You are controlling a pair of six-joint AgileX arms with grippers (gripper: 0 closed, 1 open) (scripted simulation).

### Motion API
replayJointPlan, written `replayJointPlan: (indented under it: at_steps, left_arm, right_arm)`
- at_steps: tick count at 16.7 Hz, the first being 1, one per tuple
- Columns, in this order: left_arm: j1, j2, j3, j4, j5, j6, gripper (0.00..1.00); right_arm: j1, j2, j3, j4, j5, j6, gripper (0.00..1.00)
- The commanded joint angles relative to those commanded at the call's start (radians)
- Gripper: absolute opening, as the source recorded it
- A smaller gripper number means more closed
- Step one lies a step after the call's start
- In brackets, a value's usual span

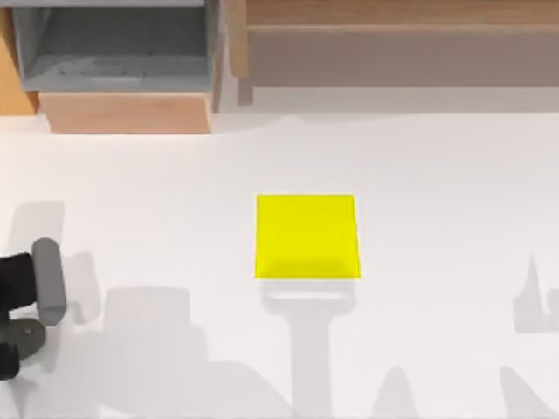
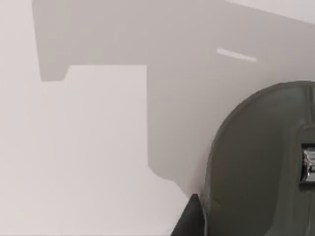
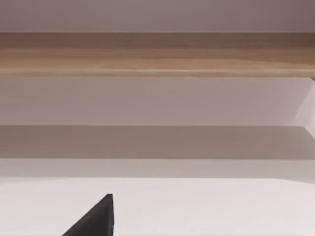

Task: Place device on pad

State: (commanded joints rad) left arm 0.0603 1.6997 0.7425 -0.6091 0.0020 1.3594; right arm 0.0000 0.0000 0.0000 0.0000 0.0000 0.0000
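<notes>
The pad [image 1: 307, 236] is a flat, bright yellow square lying at the middle of the table with nothing on it. The device [image 1: 26, 336] is a small dark grey oval at the far left edge of the table, right beside my left arm [image 1: 12, 281]. In the left wrist view the device [image 2: 261, 162] looms close, and one dark fingertip [image 2: 189, 221] shows just beside it. Whether that finger touches it I cannot tell. In the right wrist view a single black fingertip [image 3: 98, 219] of my right gripper hangs over bare white table.
A lighter grey cylinder-shaped bar [image 1: 49, 281] on the left arm stands just behind the device. A grey open box [image 1: 118, 48] on a wooden block sits at the back left. A long wooden shelf [image 1: 402, 39] runs along the back right.
</notes>
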Motion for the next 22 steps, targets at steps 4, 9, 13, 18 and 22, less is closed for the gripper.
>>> replayJointPlan:
  at_steps: [4,9,13,18,22]
  left_arm:
    - [-0.002,-0.061,0.040,-0.098,0.007,-0.027,0.00]
    - [-0.006,-0.132,0.165,-0.321,0.007,-0.023,0.00]
    - [-0.006,-0.208,0.273,-0.496,0.007,-0.032,0.00]
    - [-0.005,-0.220,0.290,-0.516,0.007,-0.032,0.00]
    - [-0.029,-0.172,0.348,-0.535,0.007,-0.091,0.00]
  right_arm:
    - [0.000,0.000,0.000,0.000,0.000,0.000,1.00]
    - [0.000,0.000,0.000,0.000,0.000,0.000,1.00]
    - [0.000,0.000,0.000,0.000,0.000,0.000,1.00]
    - [0.000,0.000,0.000,0.000,0.000,0.000,1.00]
    - [0.000,0.000,0.000,0.000,0.000,0.000,1.00]
